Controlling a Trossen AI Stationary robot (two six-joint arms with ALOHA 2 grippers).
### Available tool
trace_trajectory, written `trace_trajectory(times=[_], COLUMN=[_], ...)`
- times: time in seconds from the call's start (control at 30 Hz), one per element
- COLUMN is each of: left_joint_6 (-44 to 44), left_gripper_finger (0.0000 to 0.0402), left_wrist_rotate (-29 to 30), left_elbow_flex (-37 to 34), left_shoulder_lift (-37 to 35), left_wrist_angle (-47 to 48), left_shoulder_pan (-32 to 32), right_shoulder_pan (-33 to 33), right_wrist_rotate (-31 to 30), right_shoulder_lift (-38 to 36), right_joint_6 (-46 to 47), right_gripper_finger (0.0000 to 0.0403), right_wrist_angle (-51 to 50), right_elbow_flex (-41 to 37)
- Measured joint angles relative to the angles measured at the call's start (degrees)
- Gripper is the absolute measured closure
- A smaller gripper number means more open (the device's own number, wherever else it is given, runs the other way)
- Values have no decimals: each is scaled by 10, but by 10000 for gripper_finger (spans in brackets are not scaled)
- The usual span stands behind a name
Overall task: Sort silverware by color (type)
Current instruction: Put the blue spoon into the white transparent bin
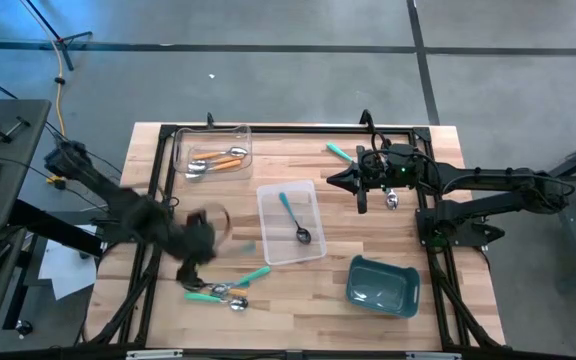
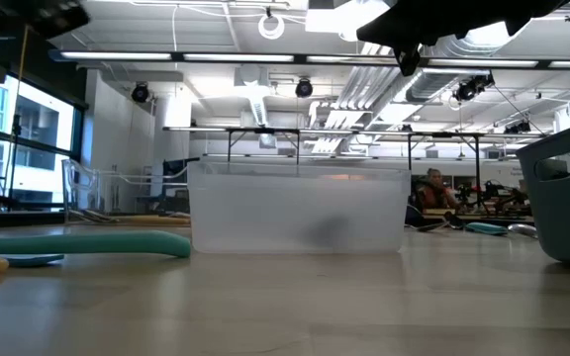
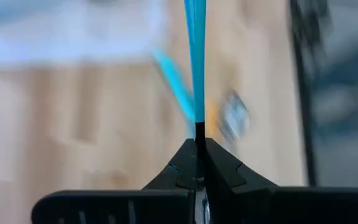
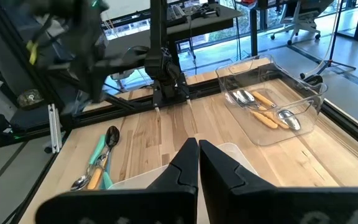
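Pinch grip is the weak point: the left hand (image 3: pixel 199 146) has its fingers pressed together on the dark neck of a spoon with a slim blue handle (image 3: pixel 196 56), which sticks straight out past the fingertips. From above, that hand shows only as a blur over the near-left part of the counter (image 1: pixel 298 300), so I cannot tell how high it carries the spoon.

With only the neck gripped, the long handle could swing the spoon round in the fingers or pull it free. It might then drop onto bare wood, or among the green-handled spoons (image 1: pixel 238 280) lying just to the right and nearer.

Its likely home is the middle tray (image 1: pixel 262 215), a little to the right, where one blue spoon (image 1: pixel 293 212) already lies. A low approach could knock that light tray's wall and shove it. A release over the far-left tray (image 1: pixel 180 150), which holds orange spoons (image 1: pixel 223 160), would mix the colours.

The right hand (image 4: pixel 197 155), its fingers pressed together on nothing, waits over the far right of the counter. It is well apart from the left, so a clash looks unlikely.
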State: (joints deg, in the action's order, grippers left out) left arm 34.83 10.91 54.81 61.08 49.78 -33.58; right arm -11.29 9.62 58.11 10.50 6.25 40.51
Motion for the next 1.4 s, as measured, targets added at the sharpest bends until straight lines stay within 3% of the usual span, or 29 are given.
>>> trace_trajectory(times=[0.17, 0.33, 0.57, 0.8, 0.93, 1.4], left_joint_6=[-51, -150, -248, -213, -186, -210], left_gripper_finger=[401, 401, 401, 401, 401, 401], left_wrist_rotate=[138, 182, 134, 24, -4, 3], left_elbow_flex=[0, 0, -85, -257, -324, -340], left_shoulder_lift=[-86, -144, -204, -223, -201, -178], left_wrist_angle=[-24, -98, -302, -610, -761, -812], left_shoulder_pan=[87, 175, 258, 311, 322, 334], right_shoulder_pan=[0, 0, 0, 0, 0, 1], right_wrist_rotate=[0, 0, 0, 0, 4, 6], right_shoulder_lift=[0, 0, 0, 0, 0, 0], right_joint_6=[14, 15, 27, 38, 47, 57], right_gripper_finger=[403, 403, 403, 403, 403, 403], right_wrist_angle=[0, 5, 9, 15, 21, 29], right_elbow_flex=[0, 0, 0, 0, 0, 0])
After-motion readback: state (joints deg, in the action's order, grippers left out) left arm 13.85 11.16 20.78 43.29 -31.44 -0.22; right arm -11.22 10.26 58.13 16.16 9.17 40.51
